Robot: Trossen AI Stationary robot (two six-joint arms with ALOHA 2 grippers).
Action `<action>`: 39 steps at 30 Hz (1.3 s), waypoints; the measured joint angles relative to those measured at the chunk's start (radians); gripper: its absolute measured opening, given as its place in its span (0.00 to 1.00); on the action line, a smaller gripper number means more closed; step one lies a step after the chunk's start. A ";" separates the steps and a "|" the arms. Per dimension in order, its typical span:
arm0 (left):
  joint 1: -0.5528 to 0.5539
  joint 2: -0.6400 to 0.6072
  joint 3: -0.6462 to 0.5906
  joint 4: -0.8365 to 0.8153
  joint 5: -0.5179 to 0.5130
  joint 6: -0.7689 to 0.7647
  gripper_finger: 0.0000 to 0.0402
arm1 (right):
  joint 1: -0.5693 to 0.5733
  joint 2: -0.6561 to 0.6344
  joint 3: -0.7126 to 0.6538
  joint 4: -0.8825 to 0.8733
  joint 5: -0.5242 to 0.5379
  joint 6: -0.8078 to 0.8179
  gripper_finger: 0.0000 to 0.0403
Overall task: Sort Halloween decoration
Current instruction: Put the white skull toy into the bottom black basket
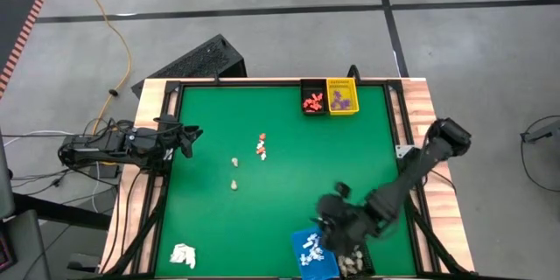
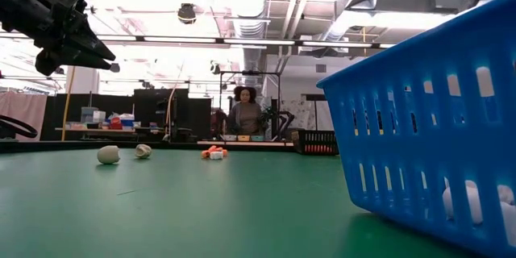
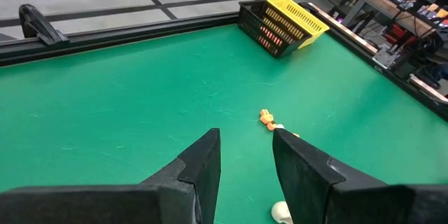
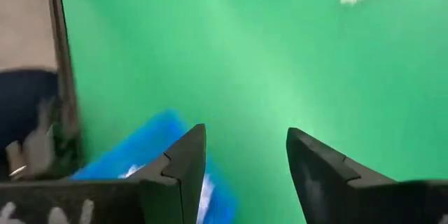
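Observation:
A few tiny Halloween decoration pieces lie on the green mat: an orange and white cluster (image 1: 262,148) (image 2: 214,153) (image 3: 269,120) and two cream pieces (image 1: 234,163) (image 1: 234,185) (image 2: 108,155). My right gripper (image 1: 331,219) (image 4: 246,155) is open and empty above the mat, beside the blue basket (image 1: 311,251) (image 4: 143,157) at the near edge. My left gripper (image 1: 194,136) (image 3: 245,155) is open and empty, raised over the mat's left edge. A black basket (image 1: 312,98) holds orange-red pieces, and a yellow basket (image 1: 342,96) holds purple ones.
A white wadded lump (image 1: 183,255) lies near the near-left corner. A dark basket (image 1: 353,262) with cream pieces sits right of the blue one. A raised black frame (image 1: 262,83) rims the mat. A person (image 2: 245,113) stands beyond the table's far side.

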 joint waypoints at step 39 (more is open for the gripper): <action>0.000 0.000 0.000 0.000 0.003 0.005 0.30 | -0.529 0.803 0.317 1.187 -0.364 -0.977 0.48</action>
